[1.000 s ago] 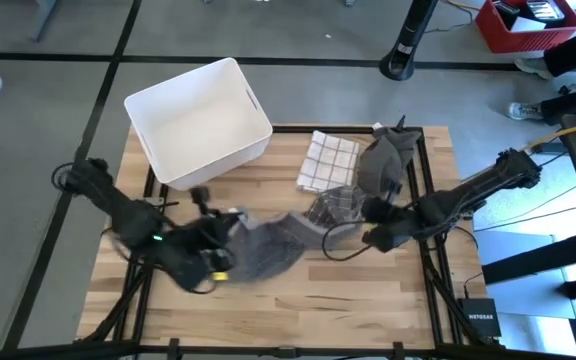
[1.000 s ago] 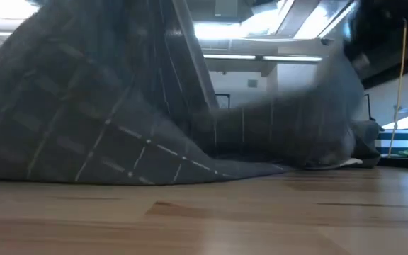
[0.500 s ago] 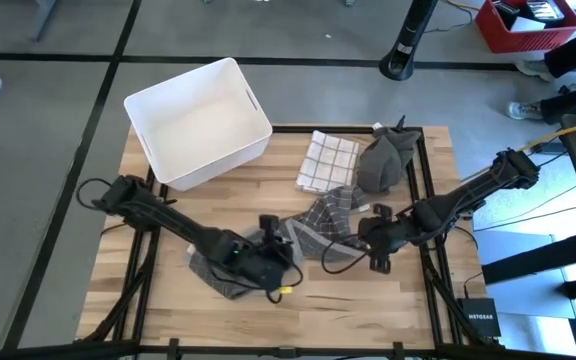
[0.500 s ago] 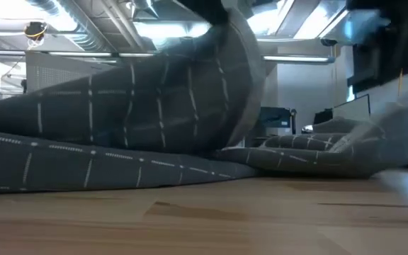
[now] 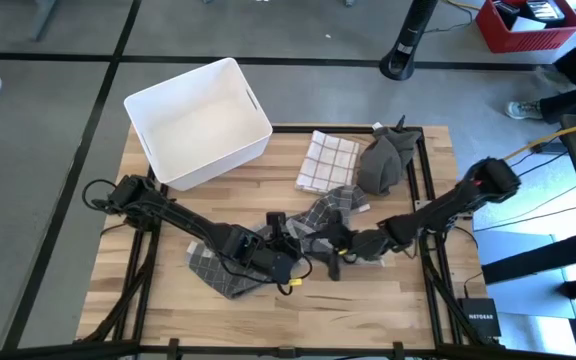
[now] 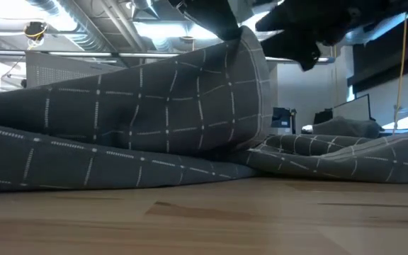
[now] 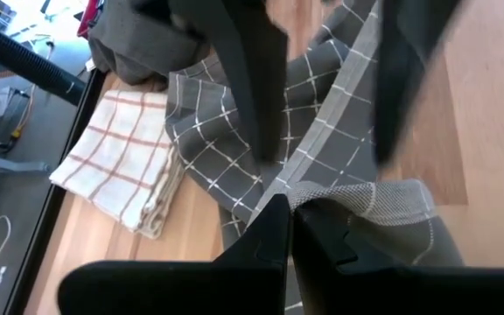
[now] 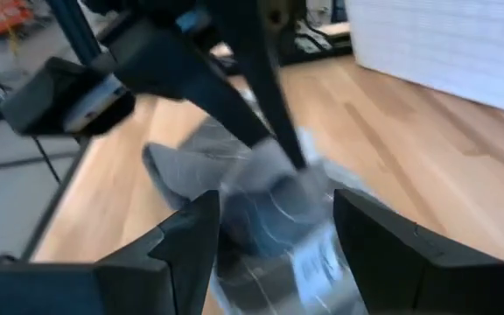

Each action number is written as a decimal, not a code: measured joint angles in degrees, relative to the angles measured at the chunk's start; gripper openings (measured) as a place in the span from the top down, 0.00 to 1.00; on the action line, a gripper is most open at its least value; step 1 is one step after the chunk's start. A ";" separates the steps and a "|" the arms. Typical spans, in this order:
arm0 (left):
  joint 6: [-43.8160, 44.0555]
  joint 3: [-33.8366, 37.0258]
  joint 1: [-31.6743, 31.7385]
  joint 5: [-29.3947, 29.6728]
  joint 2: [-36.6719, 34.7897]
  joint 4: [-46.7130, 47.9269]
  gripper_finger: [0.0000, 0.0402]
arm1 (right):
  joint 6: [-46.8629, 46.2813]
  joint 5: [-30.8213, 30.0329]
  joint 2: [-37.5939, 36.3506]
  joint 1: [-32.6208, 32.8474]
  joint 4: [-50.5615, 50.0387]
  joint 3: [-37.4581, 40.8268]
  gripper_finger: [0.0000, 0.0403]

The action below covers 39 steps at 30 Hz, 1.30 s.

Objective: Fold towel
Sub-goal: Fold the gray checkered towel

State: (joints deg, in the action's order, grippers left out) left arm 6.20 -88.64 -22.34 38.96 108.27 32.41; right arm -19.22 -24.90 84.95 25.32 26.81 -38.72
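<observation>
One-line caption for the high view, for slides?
Left gripper and right gripper meet over grey checked towel mid-table.

woven cloth towel [image 5: 230, 272], probably matt

"NETGEAR" readable on small black box [image 5: 480, 318] on table's right corner.

floor: grey concrete floor [image 5: 28, 150] with dark seam lines ran around the table
table: light wooden slatted tabletop [image 5: 388, 310] sat on a black metal frame
ceiling: exposed silver ducts [image 6: 83, 14] and bright strip lights [image 6: 168, 28] overhead
corner: red plastic crate [image 5: 528, 20] stood on the floor
post: black round-based pole [image 5: 405, 50] stood behind the table
</observation>
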 joint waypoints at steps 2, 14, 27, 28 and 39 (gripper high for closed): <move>0.04 0.00 0.18 -0.02 0.02 -0.40 1.00 | -0.74 1.43 2.99 -0.38 3.30 -1.00 0.44; 1.37 0.00 0.34 -0.35 -0.04 -1.58 0.99 | 3.80 2.34 7.01 -1.00 -0.07 -4.44 0.93; 21.79 -3.15 -1.12 -6.52 -9.69 26.14 0.65 | 7.65 0.84 5.95 2.01 -11.96 -4.46 0.99; 25.97 -2.51 -2.05 -2.66 -10.80 29.57 0.64 | 7.33 0.13 6.25 2.56 -12.26 -4.46 0.99; 61.69 14.63 -6.12 -16.33 -15.39 46.51 0.62 | 2.79 -3.60 7.58 5.21 -13.38 -4.42 0.99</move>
State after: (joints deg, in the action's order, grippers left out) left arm 67.89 -74.01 -28.46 22.63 92.88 78.92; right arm -16.43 -28.51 92.53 30.52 13.43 -43.13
